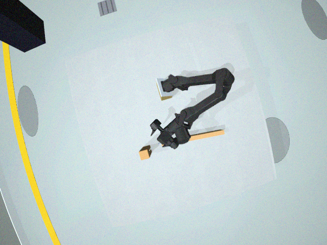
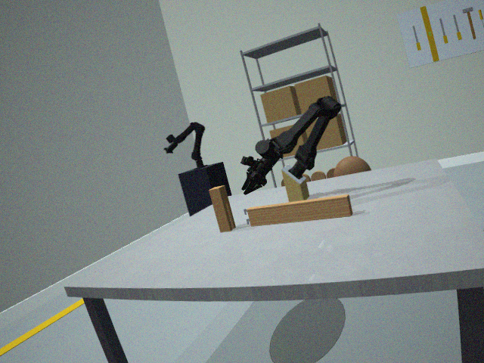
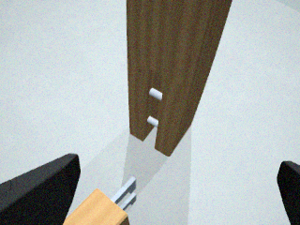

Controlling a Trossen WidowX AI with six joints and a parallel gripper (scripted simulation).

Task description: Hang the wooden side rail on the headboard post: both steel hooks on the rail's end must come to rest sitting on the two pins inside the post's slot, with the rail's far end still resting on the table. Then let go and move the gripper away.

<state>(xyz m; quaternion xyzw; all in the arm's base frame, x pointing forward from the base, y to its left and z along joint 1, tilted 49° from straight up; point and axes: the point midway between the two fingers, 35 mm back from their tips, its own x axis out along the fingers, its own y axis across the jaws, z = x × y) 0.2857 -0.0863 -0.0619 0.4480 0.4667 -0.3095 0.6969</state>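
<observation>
Hovering with our gripper (image 2: 249,186) spread wide and empty, we see the side rail (image 2: 299,210) lying on the tabletop (image 2: 352,249) at the frame's bottom edge, hooks (image 3: 127,191) just short of the post (image 3: 174,51); grasping off-centre could tilt the hooks past the pins (image 3: 154,108).

Rail (image 2: 299,210) flat, unhooked, near upright post (image 2: 221,208)

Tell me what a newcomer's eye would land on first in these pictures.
First, the black robot arm arching over the grey table, its gripper with jaws wide open and empty, above the gap between the two wooden parts. Below it, the upright wooden headboard post shows two pale pins in its slot. The long wooden side rail lies on the table, its steel hooks just short of the post.
</observation>
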